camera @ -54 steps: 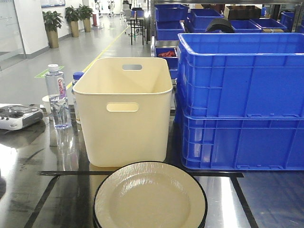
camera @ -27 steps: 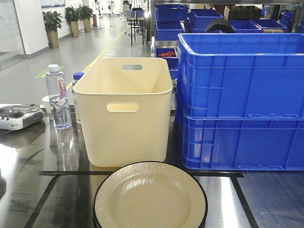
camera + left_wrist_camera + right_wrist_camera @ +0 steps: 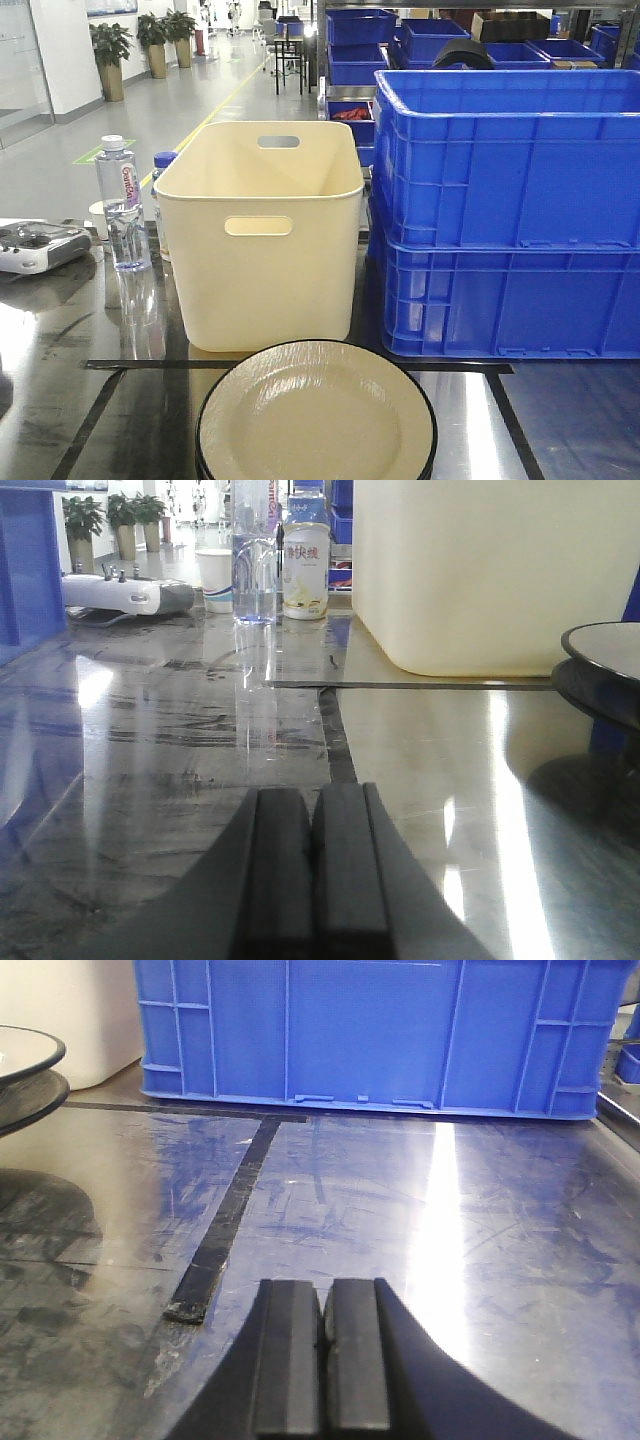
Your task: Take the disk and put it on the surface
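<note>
The disk (image 3: pixel 316 415), a cream plate w/ black rim, is seen stacked on at least one more of the same at the near edge of the desk (image 3: pixel 60 400), centred in the front view, just in front of the cream bin (image 3: pixel 258 235). Blue crates (image 3: pixel 505 210) are stacked to the right of the bin; a bottle (image 3: pixel 121 203) and a controller (image 3: pixel 38 245) are set on the left side. In the left wrist view the left claw (image 3: pixel 312 865) is seen closed, fingers pressed together, nothing held, low over the glossy desk; the disk stack (image 3: pixel 603 675) is found ahead and to its right, well apart, at the frame edge. In the right wrist view the right claw (image 3: pixel 326 1365) is likewise shut and empty, low over the desk beside a black tape line (image 3: pixel 225 1220); the disk stack (image 3: pixel 28 1070) lies ahead and to its left, apart from it, in front of the bin (image 3: pixel 375 1035).
</note>
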Controlling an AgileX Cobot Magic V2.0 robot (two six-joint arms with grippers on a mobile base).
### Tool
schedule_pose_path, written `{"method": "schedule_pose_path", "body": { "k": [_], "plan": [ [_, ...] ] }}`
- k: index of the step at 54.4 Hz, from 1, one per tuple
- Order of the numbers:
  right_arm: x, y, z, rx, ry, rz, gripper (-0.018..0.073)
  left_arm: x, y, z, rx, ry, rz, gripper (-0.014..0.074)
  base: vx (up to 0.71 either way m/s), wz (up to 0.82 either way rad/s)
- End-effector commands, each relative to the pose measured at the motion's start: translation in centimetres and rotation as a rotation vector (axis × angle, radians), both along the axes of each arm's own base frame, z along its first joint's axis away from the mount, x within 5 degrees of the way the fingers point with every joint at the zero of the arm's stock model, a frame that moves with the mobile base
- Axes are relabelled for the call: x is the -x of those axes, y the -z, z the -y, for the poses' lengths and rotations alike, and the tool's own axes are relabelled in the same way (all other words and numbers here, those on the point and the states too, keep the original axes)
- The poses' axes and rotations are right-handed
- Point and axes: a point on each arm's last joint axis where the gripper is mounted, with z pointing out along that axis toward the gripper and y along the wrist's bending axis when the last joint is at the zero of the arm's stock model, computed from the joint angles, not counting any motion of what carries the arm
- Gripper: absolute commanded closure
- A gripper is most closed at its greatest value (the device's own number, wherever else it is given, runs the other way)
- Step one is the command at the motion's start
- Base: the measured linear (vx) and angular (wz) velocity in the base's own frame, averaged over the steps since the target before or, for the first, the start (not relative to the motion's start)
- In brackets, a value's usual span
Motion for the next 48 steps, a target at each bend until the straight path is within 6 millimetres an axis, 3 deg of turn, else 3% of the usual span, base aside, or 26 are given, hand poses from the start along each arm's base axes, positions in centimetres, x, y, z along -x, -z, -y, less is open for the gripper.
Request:
{"method": "schedule_pose_path", "body": {
  "k": [1, 48],
  "plan": [
    [-0.07, -0.48, -0.02, 0.005, -0.001, 0.078, 0.0567, 0.21, -1.53, 0.00, 0.009, 0.001, 0.118, 0.0604, 0.00, 0.00],
    [-0.07, -0.48, -0.02, 0.005, -0.001, 0.078, 0.0567, 0.21, -1.53, 0.00, 0.009, 0.001, 0.118, 0.0604, 0.00, 0.00]
  ]
}}
